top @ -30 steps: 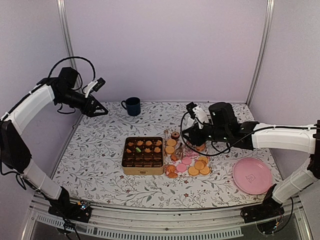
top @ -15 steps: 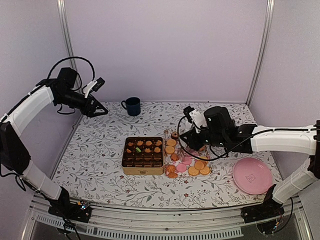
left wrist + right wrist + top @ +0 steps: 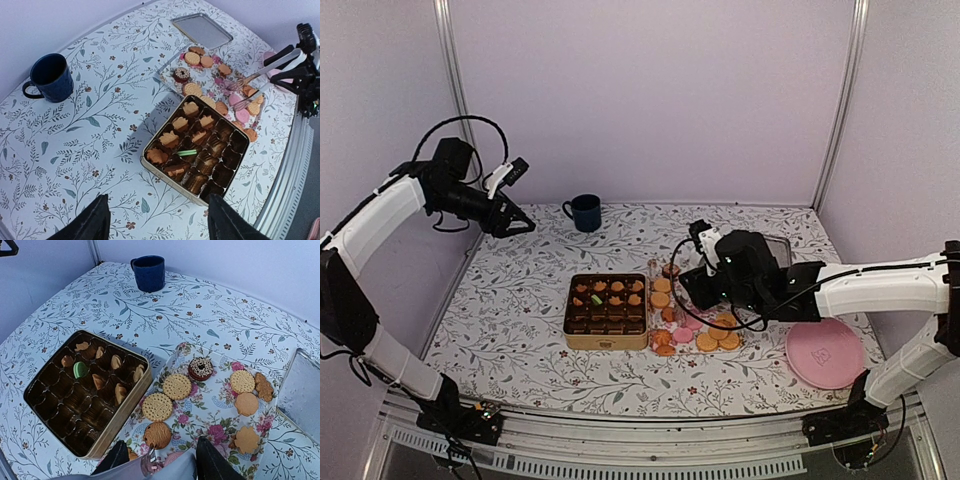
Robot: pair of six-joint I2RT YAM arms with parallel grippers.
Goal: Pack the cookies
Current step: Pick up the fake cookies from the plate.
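The cookies (image 3: pixel 175 386) lie on a floral tray (image 3: pixel 215 415), mostly golden, with a chocolate ring (image 3: pixel 201 368) and pink ones. An open gold tin (image 3: pixel 115 432) beside the tray holds several cookies, one of them green (image 3: pixel 80 370). My right gripper (image 3: pixel 160 462) hangs low over the tray, shut on metal tongs (image 3: pixel 260 75). Their tips sit by a brown cookie (image 3: pixel 157 435). In the top view this gripper (image 3: pixel 688 292) is to the right of the tin (image 3: pixel 607 340). My left gripper (image 3: pixel 515 225) is open and empty, high at the far left.
A dark blue mug (image 3: pixel 585 212) stands at the back. The tin's lid (image 3: pixel 302 390) lies flat behind the tray. A large pink plate (image 3: pixel 825 352) sits at the near right. Frame posts and walls close in the table's sides.
My right arm has moved only a little with the tongs, staying over the tray. The left arm has barely moved.
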